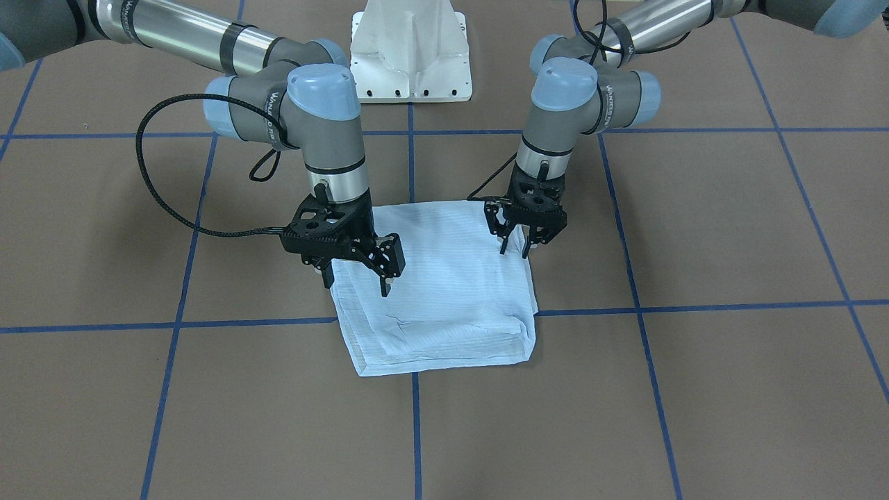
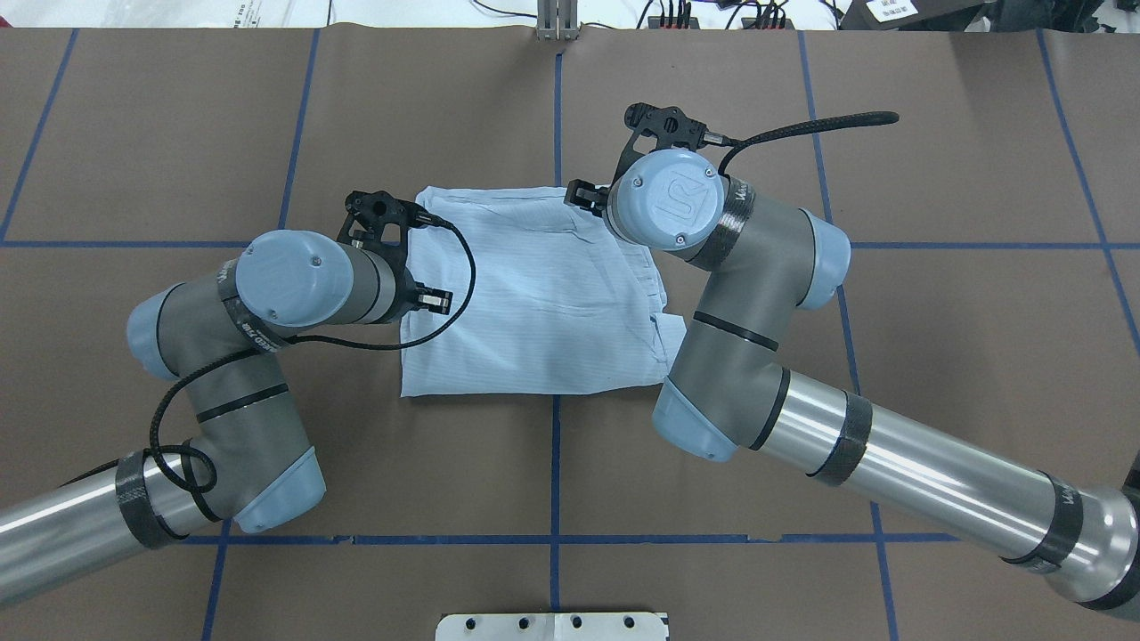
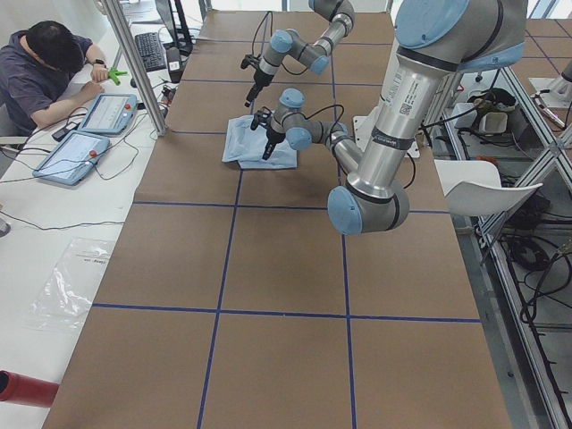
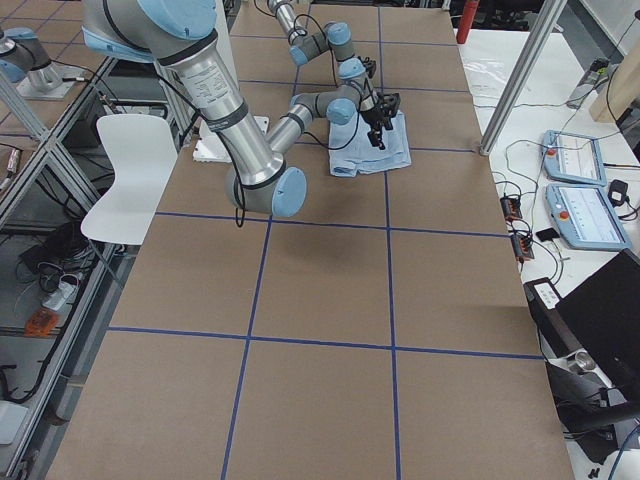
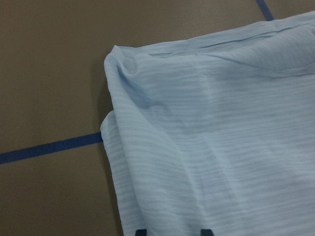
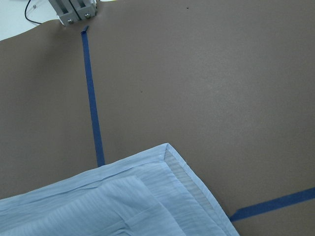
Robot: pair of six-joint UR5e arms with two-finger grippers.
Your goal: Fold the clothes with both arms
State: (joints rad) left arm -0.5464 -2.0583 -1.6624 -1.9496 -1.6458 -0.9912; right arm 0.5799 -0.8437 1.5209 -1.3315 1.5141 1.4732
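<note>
Shirt lies flat on the matte brown table cover, spanning the gap between the two grippers. It is folded to a near-square packet, a little longer along the line from one gripper to the other. The fabric is thin, light blue and finely striped, soft with shallow creases. The stacked layers show as stepped edges on the side away from the robot's base. A hemmed corner is seen in the right wrist view. I see no collar or buttons, so I cannot tell which end is the neck. Left gripper has its fingers partly open and closing, tips pointing down over the packet's base-side corner; whether they touch the cloth I cannot tell. Right gripper has its fingers spread wide, straddling the opposite side edge with one tip outside the cloth and one over it. Blue tape lines run under the packet.
</note>
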